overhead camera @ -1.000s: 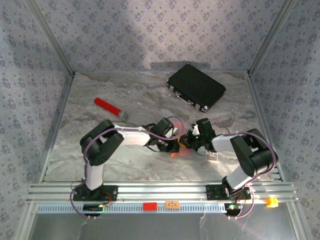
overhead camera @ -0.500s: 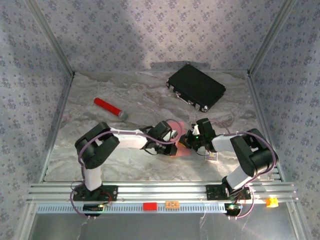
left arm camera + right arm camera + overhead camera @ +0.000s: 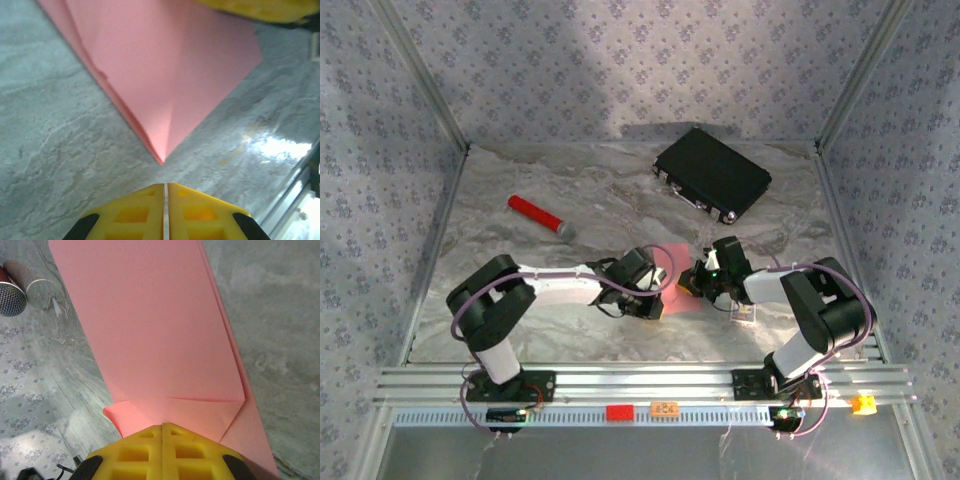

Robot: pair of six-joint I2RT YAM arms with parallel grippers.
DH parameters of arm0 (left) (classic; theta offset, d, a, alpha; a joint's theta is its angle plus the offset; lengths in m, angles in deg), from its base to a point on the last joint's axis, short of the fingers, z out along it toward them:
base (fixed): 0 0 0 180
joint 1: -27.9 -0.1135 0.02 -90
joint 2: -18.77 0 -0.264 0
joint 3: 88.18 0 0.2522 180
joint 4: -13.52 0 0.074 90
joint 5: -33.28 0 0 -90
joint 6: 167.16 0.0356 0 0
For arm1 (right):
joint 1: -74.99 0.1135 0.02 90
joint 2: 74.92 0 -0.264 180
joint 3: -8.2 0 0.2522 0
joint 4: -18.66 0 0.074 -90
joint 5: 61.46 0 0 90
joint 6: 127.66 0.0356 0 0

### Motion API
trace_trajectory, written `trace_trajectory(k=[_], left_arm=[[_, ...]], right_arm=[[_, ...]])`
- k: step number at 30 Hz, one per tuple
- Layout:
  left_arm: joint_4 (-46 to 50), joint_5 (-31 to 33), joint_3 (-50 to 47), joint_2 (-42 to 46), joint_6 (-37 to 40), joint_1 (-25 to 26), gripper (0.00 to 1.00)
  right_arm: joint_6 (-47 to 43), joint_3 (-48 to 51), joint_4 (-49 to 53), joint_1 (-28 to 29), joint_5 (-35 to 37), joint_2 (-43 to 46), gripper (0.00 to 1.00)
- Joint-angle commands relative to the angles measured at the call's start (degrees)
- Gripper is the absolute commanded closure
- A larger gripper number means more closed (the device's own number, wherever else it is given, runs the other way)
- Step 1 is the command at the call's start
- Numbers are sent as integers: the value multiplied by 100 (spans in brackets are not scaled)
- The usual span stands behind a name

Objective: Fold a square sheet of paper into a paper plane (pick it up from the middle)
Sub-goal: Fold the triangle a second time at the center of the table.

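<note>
The salmon-pink sheet of paper [image 3: 678,292] lies on the table between both grippers, folded in layers. In the left wrist view the paper [image 3: 165,75] ends in a pointed corner just ahead of my left gripper [image 3: 165,186]. That gripper is shut, holds nothing and is a little clear of the point. My right gripper [image 3: 163,426] is shut, with its tips resting on top of the paper [image 3: 150,325] near a cross crease. A small flap curls up to the left of the tips. From above, the left gripper [image 3: 656,303] is at the paper's near-left and the right gripper [image 3: 694,284] at its right.
A black case [image 3: 712,185] lies at the back right. A red cylinder with a grey cap [image 3: 540,217] lies at the left, and its cap end [image 3: 11,296] shows beyond the paper. A small card [image 3: 747,314] sits under the right arm. Patterned walls enclose the table.
My left gripper has slid back off the paper toward the near left, and that arm's elbow has swung left and lower. More of the paper is uncovered. The right gripper has stayed in place.
</note>
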Motion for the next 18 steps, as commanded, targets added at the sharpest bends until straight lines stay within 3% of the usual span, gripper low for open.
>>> trace_trajectory(k=[1, 11, 18], left_arm=[[-272, 48, 182, 178, -96, 9, 90], [-633, -384, 794, -920, -320, -40, 91], [-517, -319, 227, -771, -432, -53, 92]], right_arm=[[56, 193, 507, -56, 357, -144, 100], [70, 194, 494, -65, 345, -153, 99], [64, 220, 494, -62, 357, -135, 99]])
